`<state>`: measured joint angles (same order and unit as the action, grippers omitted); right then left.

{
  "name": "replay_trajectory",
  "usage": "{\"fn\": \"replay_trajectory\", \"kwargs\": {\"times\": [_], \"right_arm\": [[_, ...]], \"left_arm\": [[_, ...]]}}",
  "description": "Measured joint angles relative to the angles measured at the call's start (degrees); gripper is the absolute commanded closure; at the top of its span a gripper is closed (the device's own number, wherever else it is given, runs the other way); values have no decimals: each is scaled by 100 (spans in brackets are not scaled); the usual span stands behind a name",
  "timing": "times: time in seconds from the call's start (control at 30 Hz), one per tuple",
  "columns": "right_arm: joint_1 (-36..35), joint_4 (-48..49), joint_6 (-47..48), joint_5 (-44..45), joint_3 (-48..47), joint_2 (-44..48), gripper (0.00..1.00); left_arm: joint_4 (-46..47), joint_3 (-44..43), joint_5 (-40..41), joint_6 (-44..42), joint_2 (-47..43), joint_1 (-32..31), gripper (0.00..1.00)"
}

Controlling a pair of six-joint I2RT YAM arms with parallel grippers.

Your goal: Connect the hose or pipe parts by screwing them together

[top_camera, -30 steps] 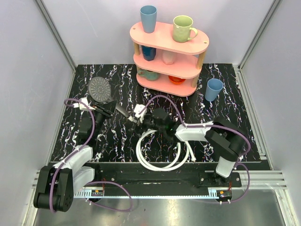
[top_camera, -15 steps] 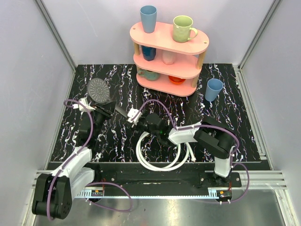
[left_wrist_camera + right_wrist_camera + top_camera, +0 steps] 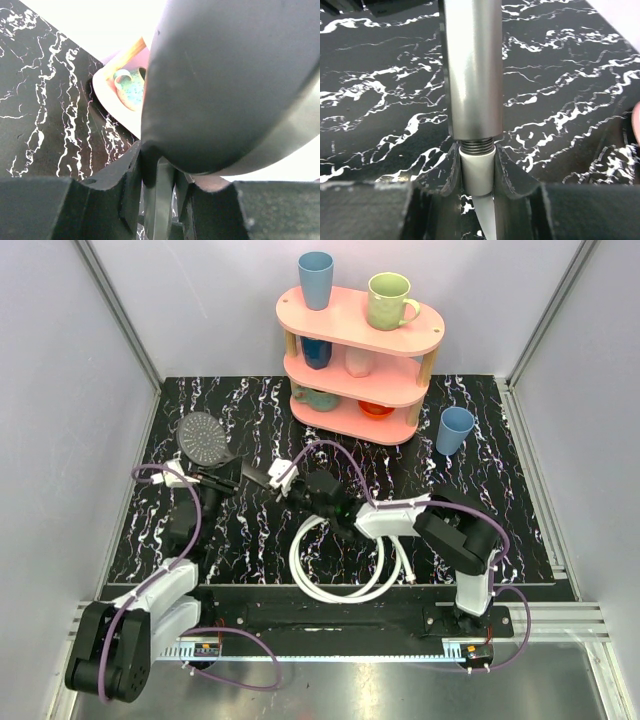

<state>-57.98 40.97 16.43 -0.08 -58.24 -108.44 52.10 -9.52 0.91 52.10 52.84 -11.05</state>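
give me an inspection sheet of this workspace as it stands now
surface: black marbled table top, no spills seen
job's things: shower head held by its neck; white hose coiled near the front edge, its end fitting butted against the handle, threads showing
clutter: pink shelf with a green mug and other cups; blue cup on the table beside it
grippers: left gripper shut on the shower head; right gripper shut on the hose fitting
cables: purple cables looped along both arms
surroundings: grey walls, metal rail at the front
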Motion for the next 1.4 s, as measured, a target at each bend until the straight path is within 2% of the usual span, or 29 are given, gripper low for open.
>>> {"fn": "replay_trajectory", "kwargs": {"times": [0.17, 0.4, 0.57, 0.83, 0.9, 0.93, 1.0, 1.03, 1.2, 1.27, 1.33, 1.4], "right_arm": [[452, -437, -455, -1364, -151, 2, 100], [1379, -1029, -1375, -4109, -623, -59, 100], [1856, -1213, -2166, -5729, -1331, -564, 100], [2094, -894, -3248, -7318, -2009, -1084, 100], [2142, -815, -3403, -7447, -2031, -1113, 90], [2164, -778, -3458, -7469, -2031, -1121, 74], [2181, -778, -3484, -7475, -2031, -1121, 63], [2181, -787, -3467, -7453, -2031, -1121, 49], [2173, -1191, -3189, -6651, -1810, -793, 24], [2177, -1217, -3067, -6210, -1554, -525, 16], [2177, -1215, -2988, -5816, -1279, -240, 10], [2177, -1130, -2916, -5427, -942, 59, 9]], "left_arm": [[1023, 369, -85, -96, 334, -9, 100], [2341, 304, -848, -181, 1123, -26, 100], [2481, -131, -1281, -319, 1486, -26, 100], [2664, -597, -2009, -472, 1703, -26, 100], [2706, -737, -2157, -448, 1849, -26, 100], [2704, -769, -2188, -452, 1882, -26, 100], [2693, -745, -2153, -461, 1849, -26, 100], [2677, -710, -2122, -505, 1784, -26, 100], [2243, -535, -1954, -892, 1189, -162, 100], [1786, -520, -1775, -975, 857, -221, 100], [1246, -522, -1543, -1036, 544, -254, 100], [669, -522, -1250, -1071, 289, -273, 100]]}}
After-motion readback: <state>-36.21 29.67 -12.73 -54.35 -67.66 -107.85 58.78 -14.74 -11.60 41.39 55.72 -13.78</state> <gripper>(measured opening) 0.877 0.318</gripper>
